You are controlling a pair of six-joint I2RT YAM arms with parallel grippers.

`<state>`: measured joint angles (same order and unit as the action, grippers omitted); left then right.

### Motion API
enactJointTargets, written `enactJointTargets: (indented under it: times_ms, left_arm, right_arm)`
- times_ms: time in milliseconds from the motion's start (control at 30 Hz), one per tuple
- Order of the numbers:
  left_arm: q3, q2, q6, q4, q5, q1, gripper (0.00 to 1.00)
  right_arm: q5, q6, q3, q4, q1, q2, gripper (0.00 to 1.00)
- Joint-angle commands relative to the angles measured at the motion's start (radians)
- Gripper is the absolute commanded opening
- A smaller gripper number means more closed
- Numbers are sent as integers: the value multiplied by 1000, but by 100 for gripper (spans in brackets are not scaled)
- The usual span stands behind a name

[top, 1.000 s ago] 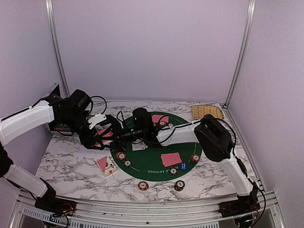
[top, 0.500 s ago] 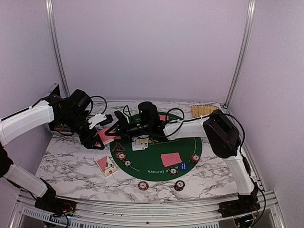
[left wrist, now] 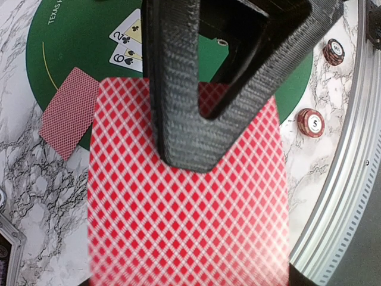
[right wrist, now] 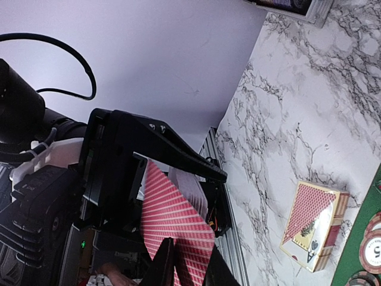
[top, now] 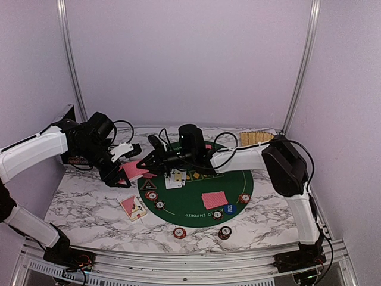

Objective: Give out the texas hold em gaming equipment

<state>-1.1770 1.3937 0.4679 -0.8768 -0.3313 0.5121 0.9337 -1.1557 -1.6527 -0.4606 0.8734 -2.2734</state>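
Jaws: left gripper (left wrist: 189, 150) clamps red-backed cards (left wrist: 190, 229); right gripper (right wrist: 187, 266) pinches them, overhead view unclear.

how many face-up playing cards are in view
2: a two of clubs and a six or nine of spades, side by side on the round green mat; others may be hidden.

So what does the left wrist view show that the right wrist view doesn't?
Only left wrist: two face-up cards and a face-down card at the green mat's edge. Only right wrist: the card box on the marble table. Both: the right pincer, and the red-backed card clamped in the left pincer.
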Motion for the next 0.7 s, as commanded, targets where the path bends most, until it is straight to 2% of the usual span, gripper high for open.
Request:
enactJointTargets:
  times_ms: [0,400,667]
  left_arm:
    - [-9,-4,9,-1,-13,-3,0]
    - [-6,-3,9,-1,-8,-3,0]
    - [-4,-2,11,-1,-2,-3,0]
  right_arm:
    - [-9,-8,25,-23,-16,54,15]
    - [-6,-60,88,-107,-23,100,3]
    - [-7,-77,122,-135,-45,144,0]
